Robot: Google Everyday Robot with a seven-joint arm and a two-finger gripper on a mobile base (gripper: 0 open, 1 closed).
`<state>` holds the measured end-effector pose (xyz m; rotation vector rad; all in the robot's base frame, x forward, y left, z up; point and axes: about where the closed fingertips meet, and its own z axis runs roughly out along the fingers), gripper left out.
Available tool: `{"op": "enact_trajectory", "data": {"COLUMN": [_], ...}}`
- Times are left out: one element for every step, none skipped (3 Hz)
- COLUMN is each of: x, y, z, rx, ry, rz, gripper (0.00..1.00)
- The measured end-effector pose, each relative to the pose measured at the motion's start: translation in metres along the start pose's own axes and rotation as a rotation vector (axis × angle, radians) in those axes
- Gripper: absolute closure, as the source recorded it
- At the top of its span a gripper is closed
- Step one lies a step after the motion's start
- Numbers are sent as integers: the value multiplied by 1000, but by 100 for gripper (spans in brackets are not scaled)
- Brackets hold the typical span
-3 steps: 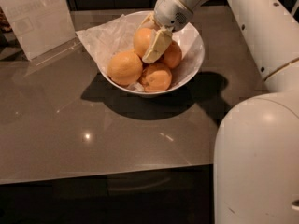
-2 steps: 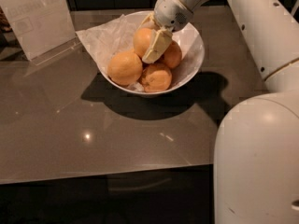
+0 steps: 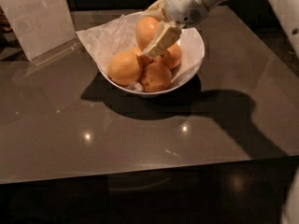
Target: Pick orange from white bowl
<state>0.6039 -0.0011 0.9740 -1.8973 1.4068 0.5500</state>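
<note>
The white bowl [image 3: 198,45] stands on the dark table and holds several light-orange oranges. My gripper [image 3: 154,31] reaches in from the upper right and is shut on one orange [image 3: 144,30], holding it above the others at the bowl's far side. One cream finger [image 3: 161,40] lies across the orange's front right; the other finger is behind the fruit. Three oranges stay in the bowl: one at the left [image 3: 124,67], one at the front [image 3: 156,77], and a smaller, deeper-orange one [image 3: 174,56] partly behind the finger.
Crinkled white paper [image 3: 103,40] lines the bowl and sticks out at its left. A clear sign holder [image 3: 38,18] stands at the back left. The robot's white body [image 3: 286,13] just shows at the bottom right corner. The glossy table [image 3: 140,139] stretches toward the front.
The gripper has risen a little with the orange in it, so the fruit now sits higher above the other oranges. The bowl and the rest have not moved.
</note>
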Motion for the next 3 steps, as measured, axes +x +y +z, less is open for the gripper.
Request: {"op": "enact_trajectory", "data": {"x": [-40,-40,-18], "y": [36,78,93], "z": [-37,-50,-49], "rx": [144,220,215], "ry": [-54,-69,-48], "rz": [-35,10,57], "gripper": [100,100,100]}}
